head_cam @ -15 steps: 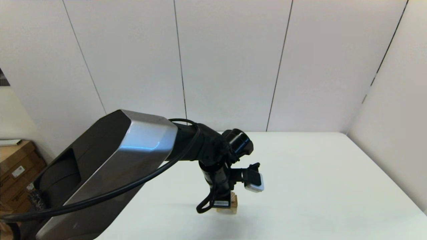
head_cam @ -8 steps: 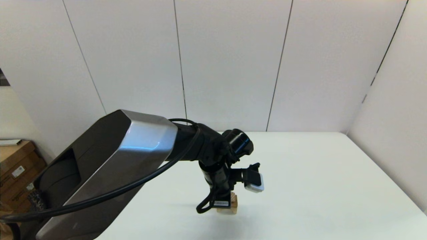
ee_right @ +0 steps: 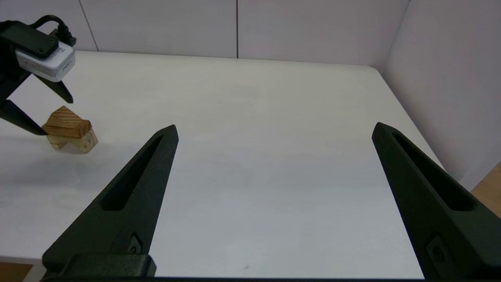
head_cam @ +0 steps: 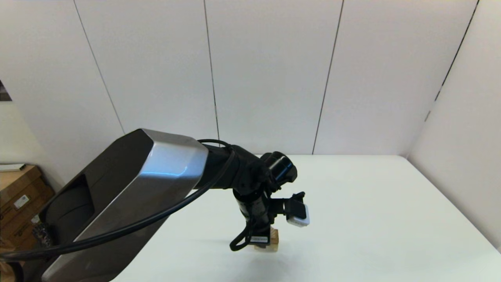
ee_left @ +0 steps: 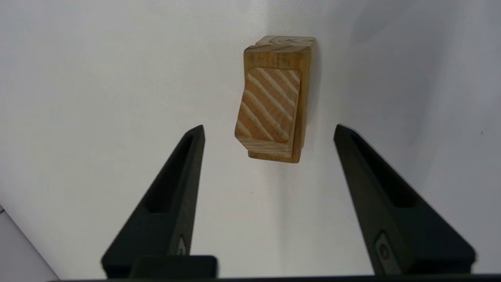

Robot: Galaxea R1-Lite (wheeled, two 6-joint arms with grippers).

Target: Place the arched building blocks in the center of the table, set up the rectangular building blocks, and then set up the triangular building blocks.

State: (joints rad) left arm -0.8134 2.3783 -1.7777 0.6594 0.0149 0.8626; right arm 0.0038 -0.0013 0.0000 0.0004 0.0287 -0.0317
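Note:
The three wooden blocks stand stacked on the white table [head_cam: 372,219]. In the right wrist view the arched building block [ee_right: 87,143] is at the bottom, hollow side down. The rectangular building block [ee_right: 70,129] lies flat on it, and the triangular building block [ee_right: 63,116] sits on top. From above, the triangular block [ee_left: 270,103] covers most of the rectangular one [ee_left: 304,98]. My left gripper [ee_left: 269,127] hangs open just above the stack, one finger on each side, touching nothing. My right gripper [ee_right: 274,126] is open and empty, far to the stack's right.
In the head view my left arm [head_cam: 129,196] hides most of the stack; only a wooden corner [head_cam: 274,239] shows below the wrist. White wall panels close off the table's back and right. Brown cardboard boxes stand off the left edge.

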